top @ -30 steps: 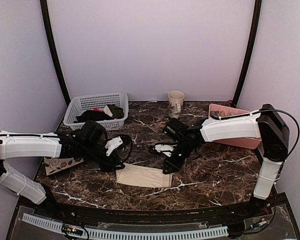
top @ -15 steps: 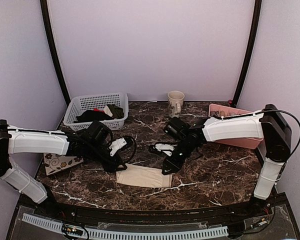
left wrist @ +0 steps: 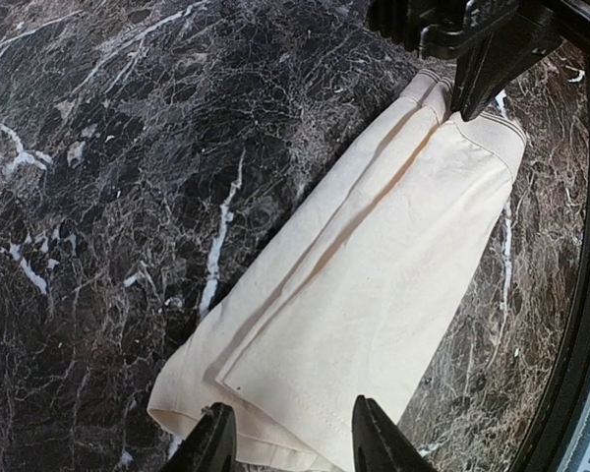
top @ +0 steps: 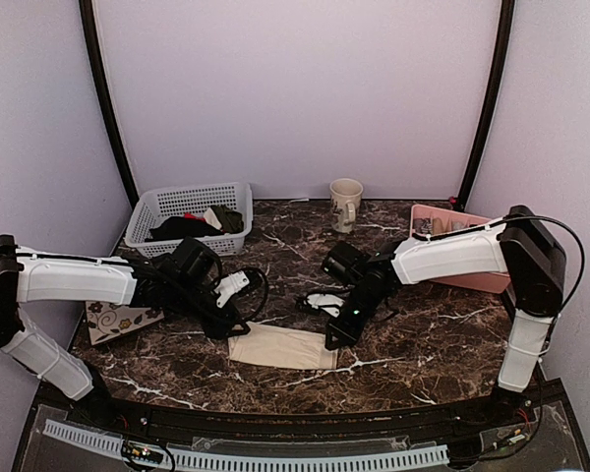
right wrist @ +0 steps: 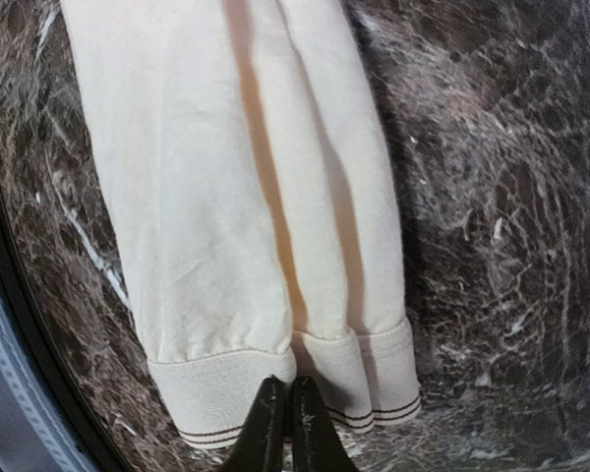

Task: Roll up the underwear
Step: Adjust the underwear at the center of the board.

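Note:
The underwear [top: 280, 346] is a cream cloth folded into a long strip, lying flat on the dark marble table [top: 423, 344]. In the left wrist view, my left gripper [left wrist: 287, 433] stands open just above the strip's plain end [left wrist: 374, 275], one finger at each side of that end. My right gripper [right wrist: 283, 393] is shut, its tips pinching the striped waistband [right wrist: 226, 383] where the folded flaps meet. From the top view, the left gripper [top: 226, 324] is at the strip's left end and the right gripper [top: 332, 339] at its right end.
A white basket [top: 189, 211] with dark garments stands at the back left. A mug [top: 345, 200] is at the back centre and a pink tray [top: 452, 251] at the right. A floral tile [top: 123, 323] lies under the left arm. The table's front edge runs close to the strip.
My right gripper has slid down and toward the table's front edge onto the waistband end and closed there. My left gripper barely moved at the strip's left end, with its jaws unchanged.

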Controlling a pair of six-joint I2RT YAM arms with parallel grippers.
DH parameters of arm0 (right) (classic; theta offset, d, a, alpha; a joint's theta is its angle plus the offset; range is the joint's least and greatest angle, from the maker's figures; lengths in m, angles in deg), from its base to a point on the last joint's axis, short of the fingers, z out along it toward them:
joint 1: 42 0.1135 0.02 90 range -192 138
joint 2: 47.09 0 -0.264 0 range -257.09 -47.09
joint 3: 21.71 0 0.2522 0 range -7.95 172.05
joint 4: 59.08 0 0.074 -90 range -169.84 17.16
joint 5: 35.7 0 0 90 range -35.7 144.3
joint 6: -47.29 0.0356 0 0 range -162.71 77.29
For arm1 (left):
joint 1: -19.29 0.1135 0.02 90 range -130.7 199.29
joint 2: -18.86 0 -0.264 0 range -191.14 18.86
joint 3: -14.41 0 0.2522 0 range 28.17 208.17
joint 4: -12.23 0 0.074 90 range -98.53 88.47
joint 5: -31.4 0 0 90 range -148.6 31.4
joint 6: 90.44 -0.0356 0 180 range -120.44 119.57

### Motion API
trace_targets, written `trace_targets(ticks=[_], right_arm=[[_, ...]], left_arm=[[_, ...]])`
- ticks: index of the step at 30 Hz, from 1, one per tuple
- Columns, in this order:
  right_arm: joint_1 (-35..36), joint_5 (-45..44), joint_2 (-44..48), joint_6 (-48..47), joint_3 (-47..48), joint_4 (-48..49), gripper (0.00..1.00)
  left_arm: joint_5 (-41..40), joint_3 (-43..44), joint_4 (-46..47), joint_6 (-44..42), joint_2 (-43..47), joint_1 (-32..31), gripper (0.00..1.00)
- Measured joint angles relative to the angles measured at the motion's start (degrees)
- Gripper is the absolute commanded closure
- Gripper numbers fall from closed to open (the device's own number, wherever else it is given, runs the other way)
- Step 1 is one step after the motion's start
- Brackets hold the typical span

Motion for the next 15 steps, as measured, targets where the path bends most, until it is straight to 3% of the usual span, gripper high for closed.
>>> trace_targets(ticks=[15], right_arm=[[-1.6,-1.5,2.3,0.2,1.5,-1.4,1.00]], left_arm=[[-0.9,0.9,-0.2,-0.9,-2.8,0.8,0.62]])
